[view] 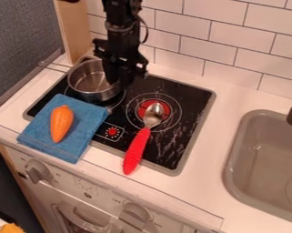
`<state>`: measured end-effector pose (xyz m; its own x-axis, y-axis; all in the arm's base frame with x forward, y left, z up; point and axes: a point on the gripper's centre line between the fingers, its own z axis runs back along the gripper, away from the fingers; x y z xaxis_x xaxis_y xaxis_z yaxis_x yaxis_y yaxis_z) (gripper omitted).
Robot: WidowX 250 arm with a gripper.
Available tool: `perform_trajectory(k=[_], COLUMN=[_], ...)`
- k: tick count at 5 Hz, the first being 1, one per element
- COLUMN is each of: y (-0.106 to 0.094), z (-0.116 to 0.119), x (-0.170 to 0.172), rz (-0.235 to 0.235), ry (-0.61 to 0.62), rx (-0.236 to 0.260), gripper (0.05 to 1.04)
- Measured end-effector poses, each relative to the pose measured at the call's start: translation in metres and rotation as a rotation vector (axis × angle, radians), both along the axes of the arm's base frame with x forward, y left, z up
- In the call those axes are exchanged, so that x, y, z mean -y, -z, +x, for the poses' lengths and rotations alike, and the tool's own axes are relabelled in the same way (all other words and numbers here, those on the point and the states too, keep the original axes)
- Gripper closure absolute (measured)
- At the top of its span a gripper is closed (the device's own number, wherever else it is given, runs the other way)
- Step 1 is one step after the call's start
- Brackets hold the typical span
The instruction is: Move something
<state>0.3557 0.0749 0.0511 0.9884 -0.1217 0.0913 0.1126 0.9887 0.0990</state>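
Spoon [138, 148] in front, pot [93, 95] by the gripper [125, 81] behind

Nearest you, the oven dials [37, 172] are lining the front panel. Above them, the spoon's red handle is crossing the front edge of the cooktop [187, 107], its bowl lying over the red burner mark; that handle is probably offering an easy hold. To its left, the blue cloth [92, 122] is overlapping the cooktop and counter [99, 159], and its soft weave is likely keeping the carrot [61, 123] from rolling. Farther back, the pot is standing upright at the rear left, its wire handle pointing left. Your gripper is hanging at its right side, where the thin wall is probably suiting a rim grasp. You cannot tell how wide the jaws are or whether they are holding anything. The task is leaving its object unnamed, but your pose is suggesting the pot. Beyond, the tiled wall [227, 42] is limiting your reach.
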Motion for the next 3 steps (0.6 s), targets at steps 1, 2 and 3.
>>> perform_trajectory(k=[1, 2, 3], y=[-0.023, -0.031, -0.025], z=[-0.007, -0.017, -0.025], x=[0.01, 0.019, 0.022], rz=[-0.022, -0.047, -0.063], ry=[0.039, 0.06, 0.066], rx=[0.06, 0.073, 0.051], gripper=[0.215, 0.075, 0.08])
